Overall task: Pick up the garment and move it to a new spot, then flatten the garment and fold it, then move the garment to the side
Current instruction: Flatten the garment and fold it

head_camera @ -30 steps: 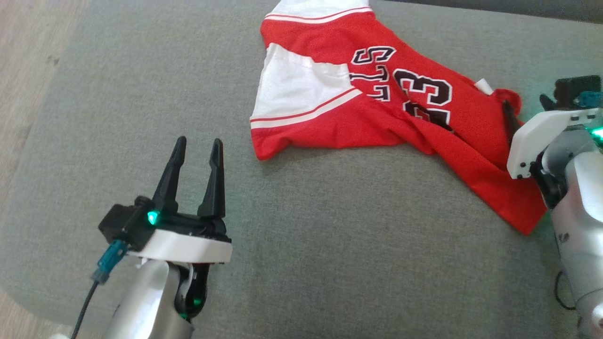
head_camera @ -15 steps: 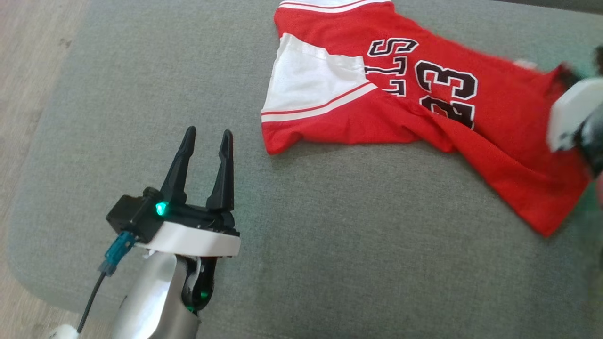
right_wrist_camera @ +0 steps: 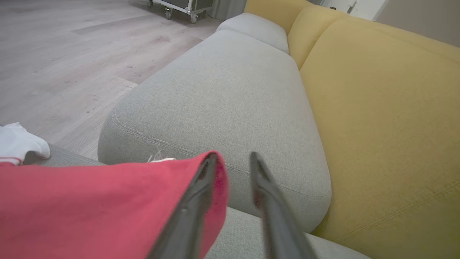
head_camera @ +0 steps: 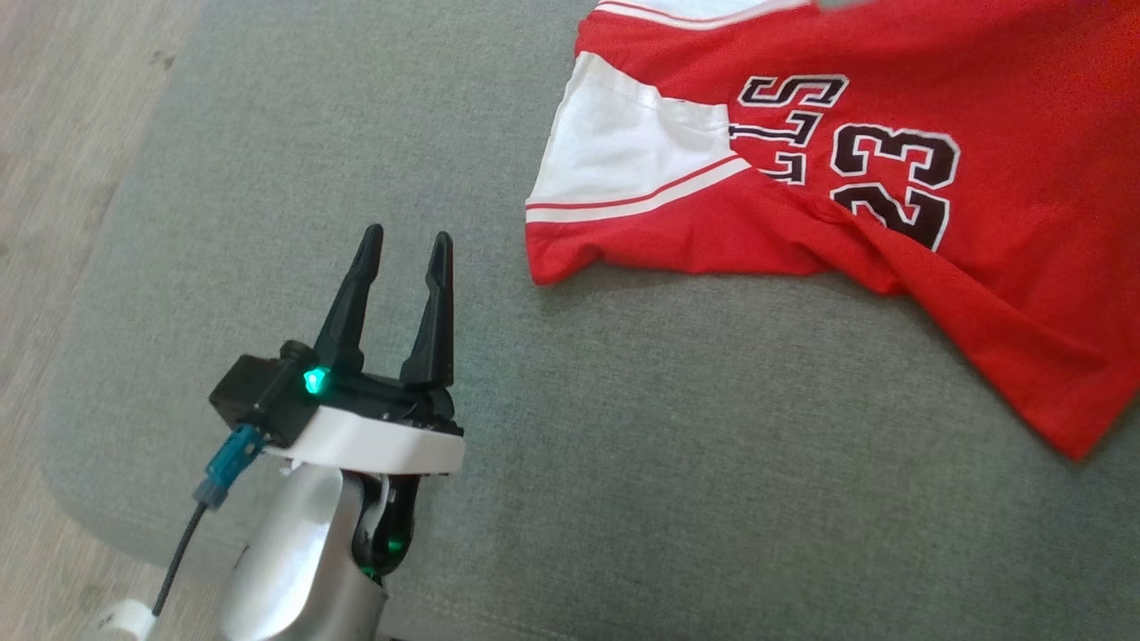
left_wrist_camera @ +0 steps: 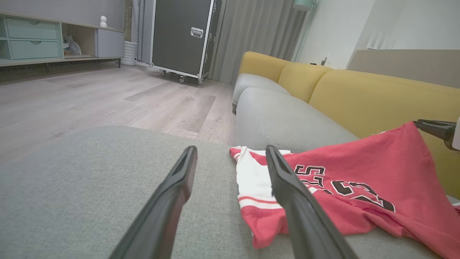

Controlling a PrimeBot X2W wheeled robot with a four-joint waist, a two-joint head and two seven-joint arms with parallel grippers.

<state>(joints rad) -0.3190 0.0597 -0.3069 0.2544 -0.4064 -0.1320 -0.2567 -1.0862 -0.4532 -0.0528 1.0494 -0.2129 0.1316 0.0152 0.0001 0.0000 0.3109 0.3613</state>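
The garment (head_camera: pixel 980 267) is a red and white jersey with the number 23, lying on a grey sofa cushion (head_camera: pixel 623 463). Its right part is lifted off the cushion. In the right wrist view my right gripper (right_wrist_camera: pixel 233 156) has its jaws parted, and a red corner of the garment (right_wrist_camera: pixel 90 208) drapes over its left finger. The left wrist view shows that corner of the garment (left_wrist_camera: pixel 359 165) raised up to a dark right fingertip (left_wrist_camera: pixel 433 128). My left gripper (head_camera: pixel 405 239) is open and holds nothing, hovering left of the jersey's hem; the same is seen in its own view (left_wrist_camera: pixel 230 149).
Yellow sofa backrests (right_wrist_camera: pixel 377 108) rise behind the grey cushions. A second grey seat cushion (right_wrist_camera: pixel 222 93) lies beyond the garment. Wooden floor (left_wrist_camera: pixel 90 97) stretches left of the sofa, with a black wheeled case (left_wrist_camera: pixel 181 36) and a low cabinet (left_wrist_camera: pixel 32 39) far off.
The head camera has shifted, so the picture slid. The right gripper has gone up out of the head view, and the garment's right corner has risen with it. The left gripper stays open.
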